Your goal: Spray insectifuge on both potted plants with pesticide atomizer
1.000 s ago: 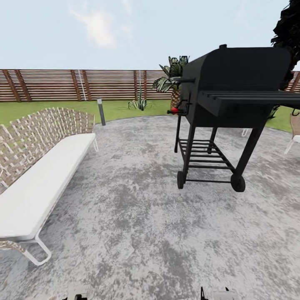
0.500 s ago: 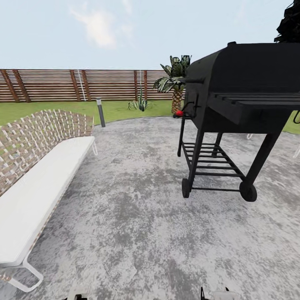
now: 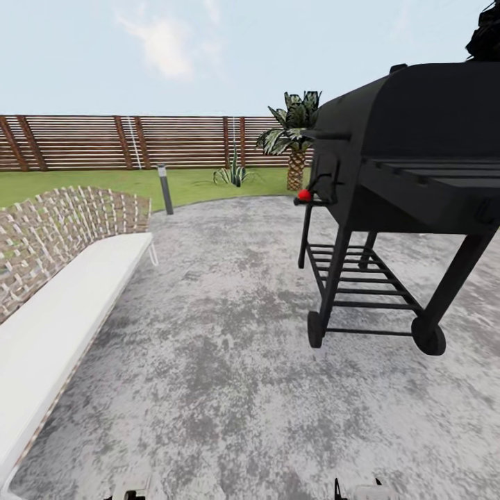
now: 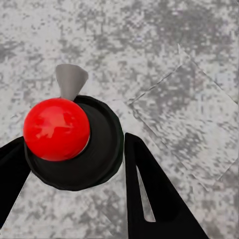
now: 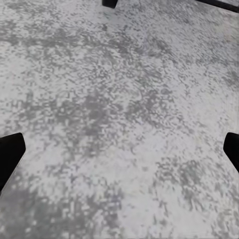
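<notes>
I am on the garden's round mottled grey patio (image 3: pixel 229 333), with green lawn (image 3: pixel 90 182) and a brown slatted fence (image 3: pixel 139 142) beyond it. The potted plants are out of view. In the left wrist view my left gripper (image 4: pixel 74 140) is closed on the pesticide atomizer, its black fingers (image 4: pixel 149 189) on either side of the red ball and round black top (image 4: pixel 57 128). The right gripper (image 5: pixel 124 144) is open, with bare paving between its widely spread tips.
A tall black barbecue grill on wheels (image 3: pixel 403 180) stands close on the right. A long wicker bench with a white cushion (image 3: pixel 62 292) runs along the left. A grey bollard lamp (image 3: pixel 165 187), a striped leaf clump (image 3: pixel 232 173) and a palm (image 3: pixel 295 142) stand by the lawn's edge.
The whole view has shifted as I roll forward: the grill looms larger and further right, and the bench slides off toward the lower left. The grippers hold the same pose.
</notes>
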### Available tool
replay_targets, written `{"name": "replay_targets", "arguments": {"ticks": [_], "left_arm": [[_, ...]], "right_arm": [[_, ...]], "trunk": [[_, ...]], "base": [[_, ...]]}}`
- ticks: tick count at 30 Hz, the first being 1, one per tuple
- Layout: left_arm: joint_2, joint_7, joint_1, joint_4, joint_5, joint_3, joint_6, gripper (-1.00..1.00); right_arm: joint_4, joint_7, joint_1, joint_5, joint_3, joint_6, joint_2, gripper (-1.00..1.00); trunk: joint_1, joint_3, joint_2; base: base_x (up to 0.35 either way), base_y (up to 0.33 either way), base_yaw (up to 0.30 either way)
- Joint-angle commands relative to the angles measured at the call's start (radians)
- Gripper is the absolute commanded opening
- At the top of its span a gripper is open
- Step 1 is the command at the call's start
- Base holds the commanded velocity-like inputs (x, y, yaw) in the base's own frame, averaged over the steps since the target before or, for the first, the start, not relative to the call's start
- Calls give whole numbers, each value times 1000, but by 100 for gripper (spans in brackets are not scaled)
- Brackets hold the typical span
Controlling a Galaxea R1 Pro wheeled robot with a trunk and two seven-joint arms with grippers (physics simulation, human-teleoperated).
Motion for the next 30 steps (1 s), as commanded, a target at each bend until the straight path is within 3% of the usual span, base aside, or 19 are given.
{"name": "replay_targets", "arguments": {"ticks": [1,24,30], "left_arm": [[0,-3,-1,1,11,-6,-3,-100],[0,-4,0,1,11,-6,-3,-100],[0,-4,0,1,11,-6,-3,-100]], "right_arm": [[1,-8,0,11,-4,0,0,100],[0,-8,0,11,-4,0,0,100],[1,-8,0,11,-4,0,0,100]], "trunk": [[0,-1,0],[0,-1,0],[0,-1,0]], "base": [[340,0,0],[340,1,0],[293,169,0]]}}
